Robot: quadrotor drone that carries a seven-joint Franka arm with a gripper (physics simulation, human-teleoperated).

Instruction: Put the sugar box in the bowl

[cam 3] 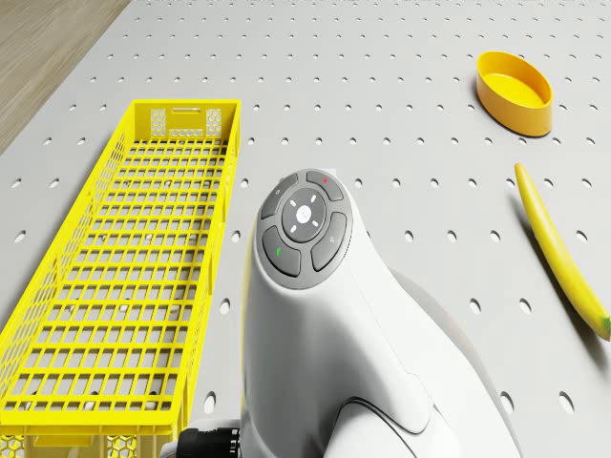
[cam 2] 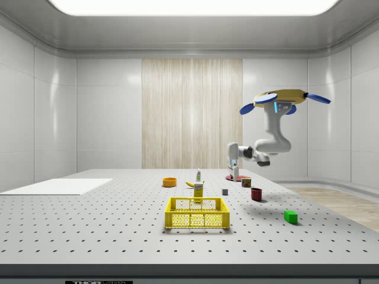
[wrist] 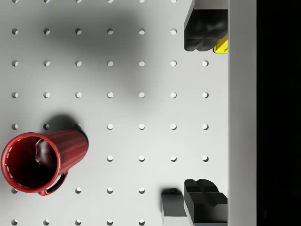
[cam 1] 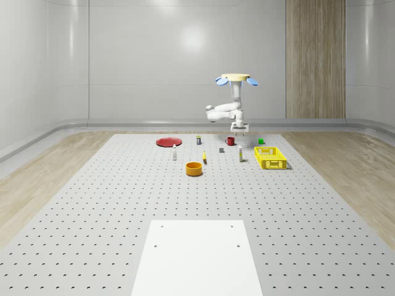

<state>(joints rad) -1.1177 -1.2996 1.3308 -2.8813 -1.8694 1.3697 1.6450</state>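
Hovering above the perforated grey tabletop, the drone carries empty jaws spread apart, so grasping the sugar box and reaching the round orange bowl remain undone.

Matt perforated table, glossy plastics

A matt grey table drilled with holes is shown; the yellow crate looks like moulded plastic lattice, the arm shell smooth glossy white, the red mug glossy and ribbed, and the wall panel wood-grained.
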